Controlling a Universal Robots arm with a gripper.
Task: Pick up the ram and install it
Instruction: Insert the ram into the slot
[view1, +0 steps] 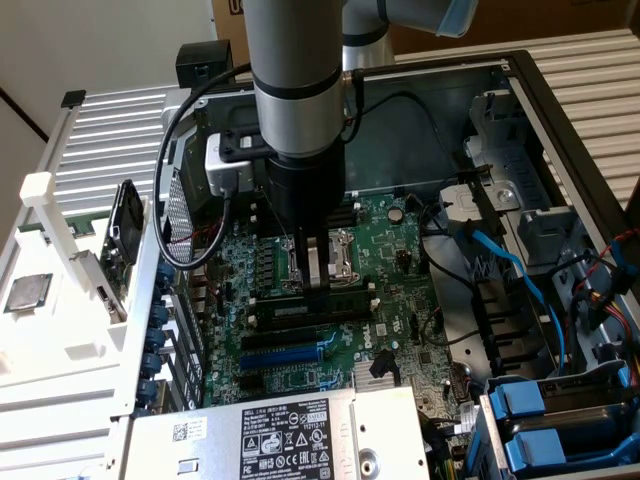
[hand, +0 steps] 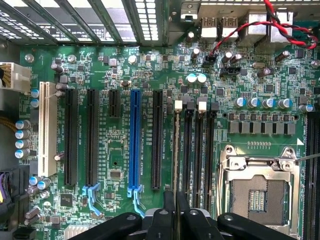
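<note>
We saw the arm reaching straight down into the open computer case (view1: 520, 75), with the gripper (view1: 318, 285) just above the green motherboard (view1: 400, 300), beside the silver processor socket (view1: 340, 255). In the exterior view the ram (view1: 325, 298) lay as a long dark stick in the memory slot directly under the fingertips, running toward the exterior view's right. In the wrist view it appeared edge-on as a thin strip (hand: 176, 150) standing in the first of the black memory slots (hand: 199, 150), next to the black expansion slot (hand: 157, 140) and near the blue slot (hand: 135, 142). The gripper (hand: 176, 210) sat at the near end of that strip, its two dark fingers (hand: 168, 205) close together on either side of it. We could not tell whether they pinched the stick or had let go. The open processor socket (hand: 257, 192) lay just past the memory slots. Blue cables (view1: 510, 265) ran along the case at the exterior view's right.
</note>
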